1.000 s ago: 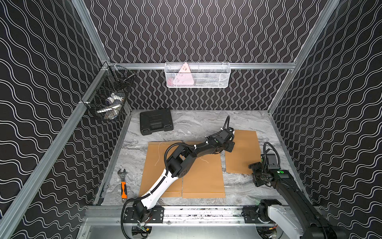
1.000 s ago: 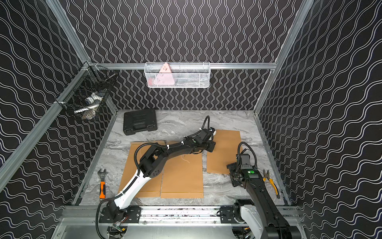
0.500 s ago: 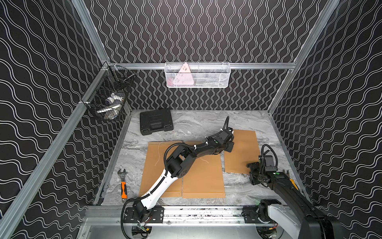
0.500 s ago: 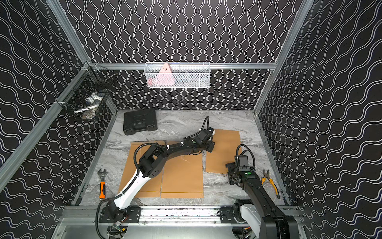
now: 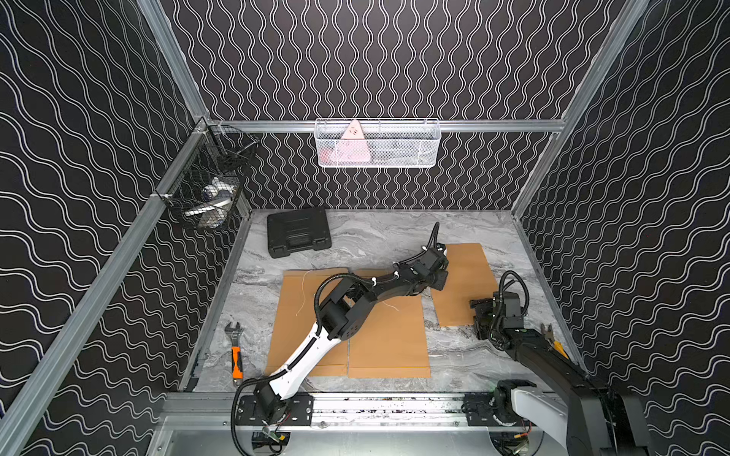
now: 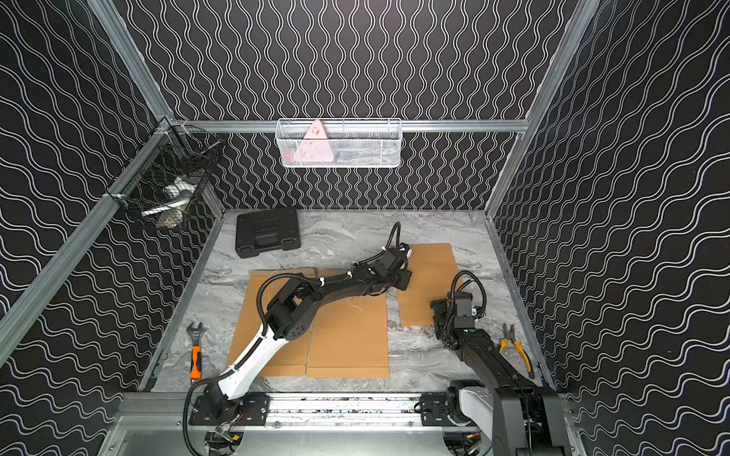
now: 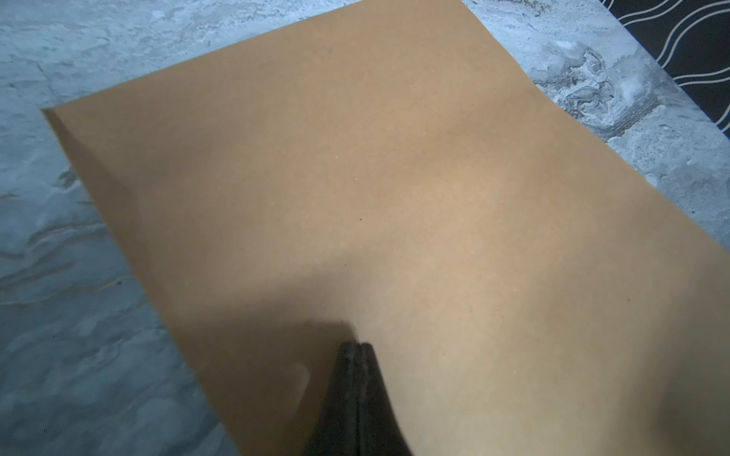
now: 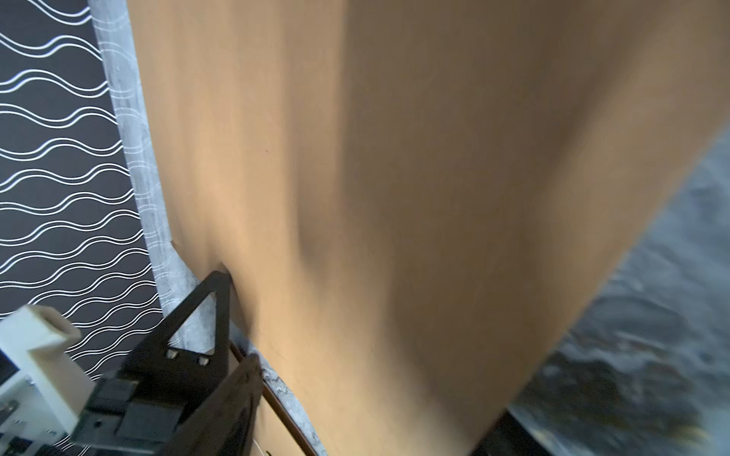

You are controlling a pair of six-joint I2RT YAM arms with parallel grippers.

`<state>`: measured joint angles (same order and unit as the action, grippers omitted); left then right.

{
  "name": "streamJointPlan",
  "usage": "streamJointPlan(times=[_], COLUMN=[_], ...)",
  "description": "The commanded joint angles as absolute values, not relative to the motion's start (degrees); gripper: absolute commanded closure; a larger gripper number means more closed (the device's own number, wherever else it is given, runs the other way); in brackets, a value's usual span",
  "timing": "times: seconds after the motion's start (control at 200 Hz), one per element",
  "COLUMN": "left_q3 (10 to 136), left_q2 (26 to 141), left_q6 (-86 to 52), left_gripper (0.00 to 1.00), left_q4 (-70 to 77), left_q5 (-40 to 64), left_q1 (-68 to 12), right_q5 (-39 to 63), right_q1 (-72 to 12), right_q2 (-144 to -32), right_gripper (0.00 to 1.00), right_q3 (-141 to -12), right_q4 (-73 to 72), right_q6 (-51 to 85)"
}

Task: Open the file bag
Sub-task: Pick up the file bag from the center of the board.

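Note:
The file bag (image 5: 470,272) is a flat brown paper envelope lying on the right of the marble table, seen in both top views (image 6: 430,264). My left gripper (image 5: 440,278) is shut, and its tips press down on the bag (image 7: 395,177) near its left edge (image 7: 357,345). My right gripper (image 5: 480,316) is open at the bag's near right corner. In the right wrist view the brown sheet (image 8: 395,158) fills the space between the spread fingers (image 8: 245,379). The left gripper's black tip (image 8: 221,284) touches the bag's far edge there.
Two more brown bags (image 5: 389,335) (image 5: 294,316) lie side by side under the left arm. A black tool case (image 5: 298,232) sits at the back left, a wrench (image 5: 235,347) front left, pliers (image 6: 513,347) front right. Wire baskets (image 5: 377,144) (image 5: 209,189) hang on the walls.
My right gripper has moved a little forward and left onto the bag's near right corner. The left arm has stayed pressed on the bag.

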<state>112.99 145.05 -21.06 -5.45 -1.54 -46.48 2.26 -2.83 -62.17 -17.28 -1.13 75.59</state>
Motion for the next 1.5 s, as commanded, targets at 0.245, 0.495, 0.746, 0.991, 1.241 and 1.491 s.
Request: streamJointPlan(times=[0.245, 0.495, 0.746, 0.991, 1.241, 1.491], left_q3=[111.71, 111.49, 112.46, 116.72, 120.39, 127.43], left_q2=[147.61, 148.07, 148.37, 147.59, 143.48, 137.52], left_q6=[-20.83, -21.17, -23.42, -24.03, -24.52, -23.81], left_gripper=[1.0, 1.0, 1.0, 0.92, 0.63, 0.53], left_q4=[-17.58, -17.14, -16.53, -17.13, -16.04, -19.25], left_q5=[-0.09, 0.42, 2.01, 3.68, 7.2, 11.07], left_q1=[-46.99, -46.98, -46.69, -45.9, -43.15, -39.7], right_q5=[1.54, 2.08, -0.98, -5.86, -10.72, -16.3], right_q1=[-2.89, -3.46, -6.18, -9.52, -12.45, -15.8], right_q2=[-63.25, -65.54, -65.43, -62.18, -57.93, -53.53], right_gripper=[0.32, 0.51, 0.8, 1.0, 1.0, 1.0], right_q3=[-20.23, -24.0, -26.95, -27.94, -31.55, -37.01], right_q4=[-0.53, -0.59, 3.08, 7.59, 11.85, 14.7], right_q6=[68.61, 63.29, 59.92, 58.08, 50.46, 37.58])
